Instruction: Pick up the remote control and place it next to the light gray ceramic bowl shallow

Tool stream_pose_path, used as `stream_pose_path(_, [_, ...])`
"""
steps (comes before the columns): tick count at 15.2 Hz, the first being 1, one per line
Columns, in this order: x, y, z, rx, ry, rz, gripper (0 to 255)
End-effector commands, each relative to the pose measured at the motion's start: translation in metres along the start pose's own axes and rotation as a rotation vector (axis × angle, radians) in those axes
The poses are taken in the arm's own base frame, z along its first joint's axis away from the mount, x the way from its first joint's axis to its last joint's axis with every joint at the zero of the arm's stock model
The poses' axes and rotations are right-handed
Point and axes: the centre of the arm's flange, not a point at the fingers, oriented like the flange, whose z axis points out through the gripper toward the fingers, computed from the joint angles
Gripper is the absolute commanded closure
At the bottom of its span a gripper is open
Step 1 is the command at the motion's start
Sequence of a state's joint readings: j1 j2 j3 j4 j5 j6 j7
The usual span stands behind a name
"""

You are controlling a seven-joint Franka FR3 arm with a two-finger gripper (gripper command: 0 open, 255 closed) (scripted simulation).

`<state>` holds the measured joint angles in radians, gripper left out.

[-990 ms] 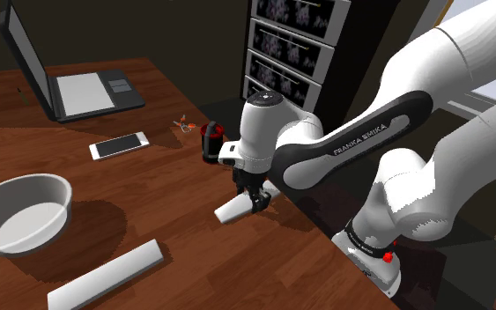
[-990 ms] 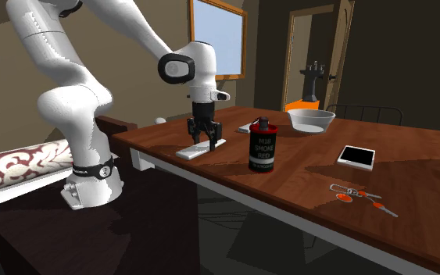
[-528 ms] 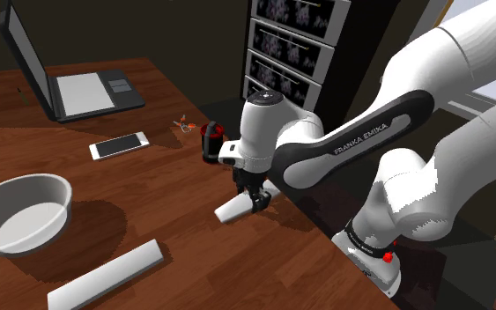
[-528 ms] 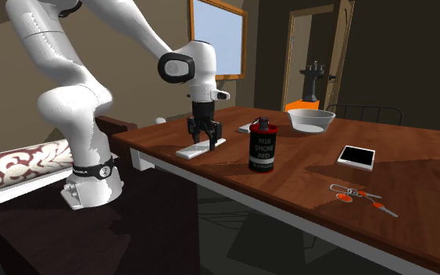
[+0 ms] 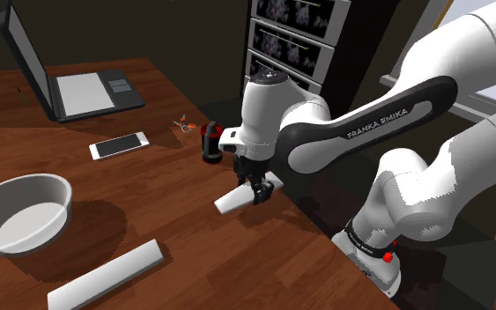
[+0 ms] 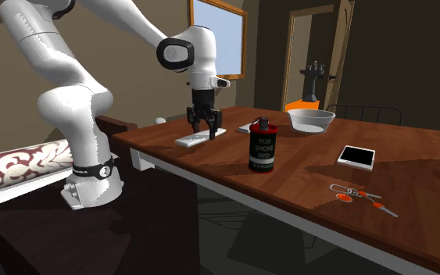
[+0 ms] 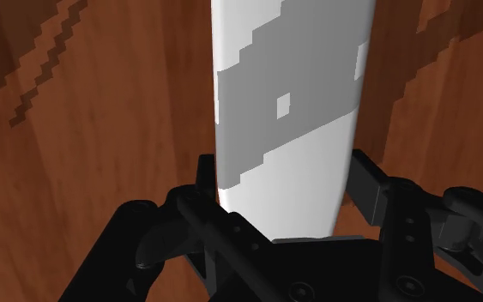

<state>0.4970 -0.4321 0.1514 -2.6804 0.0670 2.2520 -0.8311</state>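
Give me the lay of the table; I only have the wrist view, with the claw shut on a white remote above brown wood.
Observer: The pale bowl sits far toward the shoulder view's left, across the table from the claw and remote.
Operator: Name anything lying near that bowl.
Observer: A long white bar lies flat below the bowl in the shoulder view, not touching it.
Operator: Check close to the claw.
Observer: A black canister with white lettering stands upright to the claw's right in the second exterior view.
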Motion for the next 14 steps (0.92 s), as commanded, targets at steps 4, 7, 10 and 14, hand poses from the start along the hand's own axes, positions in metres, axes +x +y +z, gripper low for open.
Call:
stream_pose_path(4, [-0.001, 0.0, -0.027, 0.0, 0.0, 0.0, 255])
stream_pose_path(7, [-0.001, 0.0, -0.042, 0.0, 0.0, 0.0, 255])
stream_pose_path(10, [-0.001, 0.0, -0.058, 0.0, 0.0, 0.0, 255])
stream_pose_path(14, [-0.001, 0.001, -0.079, 0.0, 0.0, 0.0, 255])
